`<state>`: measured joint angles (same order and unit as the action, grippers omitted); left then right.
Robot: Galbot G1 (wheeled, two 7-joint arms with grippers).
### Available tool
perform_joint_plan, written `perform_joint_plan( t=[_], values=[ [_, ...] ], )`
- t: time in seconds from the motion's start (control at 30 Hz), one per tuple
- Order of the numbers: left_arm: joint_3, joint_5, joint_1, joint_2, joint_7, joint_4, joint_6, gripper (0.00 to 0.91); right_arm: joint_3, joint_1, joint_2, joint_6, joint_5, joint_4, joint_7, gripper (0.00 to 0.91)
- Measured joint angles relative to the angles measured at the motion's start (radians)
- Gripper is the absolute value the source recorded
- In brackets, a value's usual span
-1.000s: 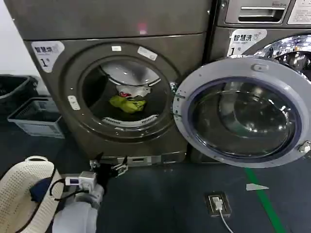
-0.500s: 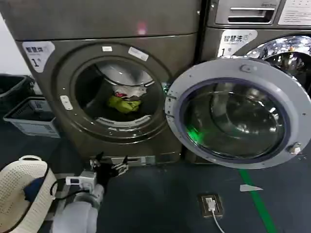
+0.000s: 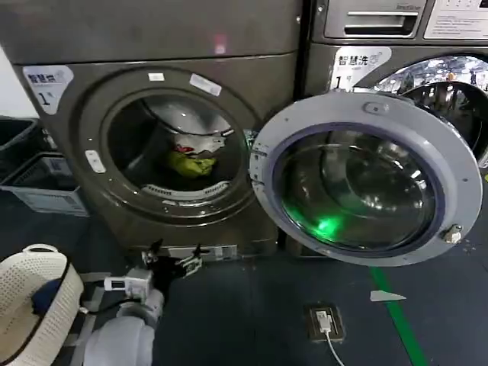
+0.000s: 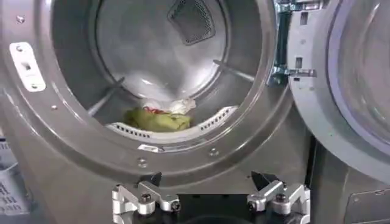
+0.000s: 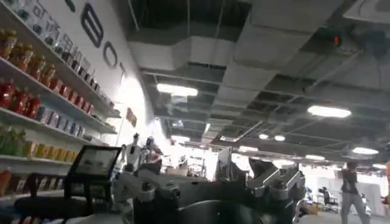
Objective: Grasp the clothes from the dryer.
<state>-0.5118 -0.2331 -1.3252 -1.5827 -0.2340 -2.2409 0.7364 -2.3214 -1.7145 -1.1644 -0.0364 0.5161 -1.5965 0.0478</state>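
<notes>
The dryer [image 3: 252,76] is the bronze-grey machine with a "1" sticker, and its round door [image 3: 457,175] is swung open to the right. The clothes [image 3: 191,160], a small yellow-green bundle with a white piece, lie at the bottom of the drum [image 4: 164,49]. They also show as the clothes [image 4: 159,118] in the left wrist view. My left gripper [image 3: 174,258] hangs low in front of the dryer's base, below the porthole, open and empty. In its own view the left gripper [image 4: 207,182] faces the opening. My right gripper [image 5: 204,164] points up at a ceiling, open with nothing in it.
A second machine [image 3: 381,34] stands right of the dryer, behind the open door. Grey baskets [image 3: 38,187] sit on the floor at the left, and a white woven basket [image 3: 30,305] is beside my left arm. A floor socket [image 3: 323,323] and green line [image 3: 396,324] lie right.
The dryer and its door have slid leftward in the head view. A green glow has appeared on the door glass. My left gripper keeps its place and stays open.
</notes>
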Motion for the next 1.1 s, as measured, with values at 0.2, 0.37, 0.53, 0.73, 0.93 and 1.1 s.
perform_joint_plan(
  t=[0.2, 0.37, 0.53, 0.73, 0.93, 1.1],
  values=[
    [0.002, 0.001, -0.001, -0.003, 0.0, 0.0, 0.0, 0.907, 0.002, 0.0, 0.0, 0.008, 0.006, 0.002, 0.0, 0.907],
    [0.002, 0.001, -0.003, -0.003, 0.0, 0.0, 0.0, 0.907, 0.002, 0.0, -0.001, 0.009, 0.008, 0.002, 0.0, 0.907],
    [0.002, 0.001, -0.003, -0.003, 0.0, 0.0, 0.0, 0.907, 0.002, 0.0, -0.002, 0.011, 0.009, 0.002, 0.0, 0.907],
    [0.002, 0.0, -0.002, -0.003, -0.003, 0.0, 0.0, 0.907, 0.005, 0.001, -0.004, 0.012, 0.009, 0.001, -0.001, 0.907],
    [0.001, 0.0, -0.002, -0.002, -0.003, 0.001, 0.0, 0.907, 0.008, 0.002, -0.007, 0.012, 0.009, 0.001, -0.001, 0.907],
    [0.001, 0.001, -0.002, -0.001, -0.003, 0.001, 0.0, 0.907, 0.015, 0.007, -0.01, 0.012, 0.009, -0.005, -0.001, 0.907]
  ],
)
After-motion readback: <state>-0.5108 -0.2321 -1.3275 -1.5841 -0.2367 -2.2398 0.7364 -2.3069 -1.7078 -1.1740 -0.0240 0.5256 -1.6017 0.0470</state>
